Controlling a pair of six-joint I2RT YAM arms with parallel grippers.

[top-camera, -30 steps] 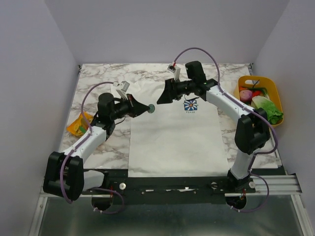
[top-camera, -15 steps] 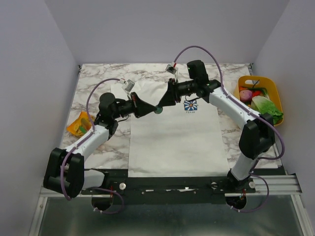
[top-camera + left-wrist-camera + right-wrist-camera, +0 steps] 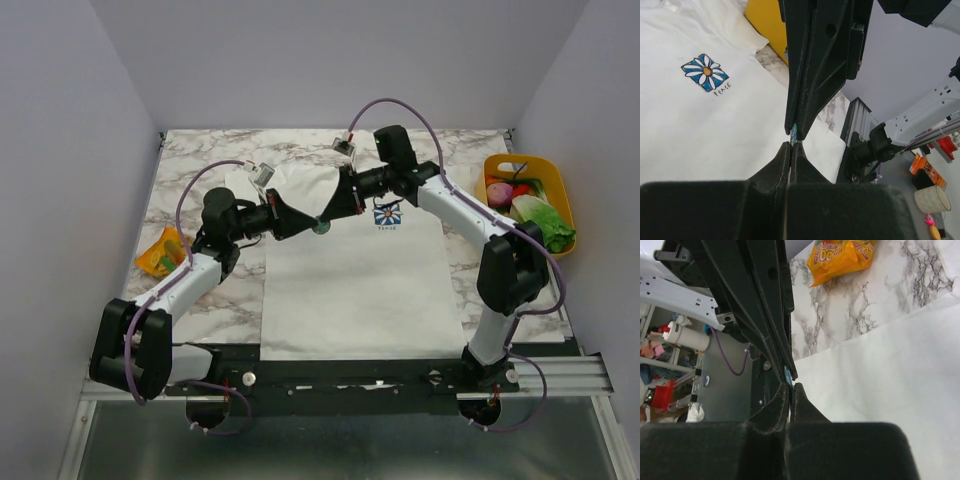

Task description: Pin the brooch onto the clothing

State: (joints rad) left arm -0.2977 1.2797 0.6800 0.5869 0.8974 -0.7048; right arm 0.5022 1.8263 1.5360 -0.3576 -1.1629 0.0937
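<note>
1. A yellow basket point(image 3: 556, 176) sits on the marble tabletop point(image 3: 200, 150) at 3 o'clock. It holds a leafy green lettuce point(image 3: 545, 224) and some red and pink pieces too small to name.
2. An orange snack packet point(image 3: 160, 252) lies on the tabletop at 9 o'clock, well apart from the basket.
3. A white T-shirt point(image 3: 360, 290) lies flat in the middle. Its collar is toward 12 o'clock and its hem toward 6 o'clock, so its long axis runs 12 to 6. A blue flower print point(image 3: 387, 214) is on the chest.
4. The left tool point(image 3: 306, 224) reaches in from 9 o'clock and points toward 3 o'clock. Its fingers are clenched tight, pinching the brooch point(image 3: 318, 228) at their tips.
5. The right tool point(image 3: 328, 215) comes from 1 o'clock and points toward 8 o'clock. It is clenched too, its tips meeting the left tool's tips on the same brooch.
6. The brooch is a tiny dark green disc, held between the two tools over the shirt's chest, just beside the print at its 9 o'clock. It does not touch the cloth.
7. Both wrist views show the brooch edge-on, as a thin blue-green sliver in line with the closed fingers. As a round disc, it shows no long axis of its own.
</note>
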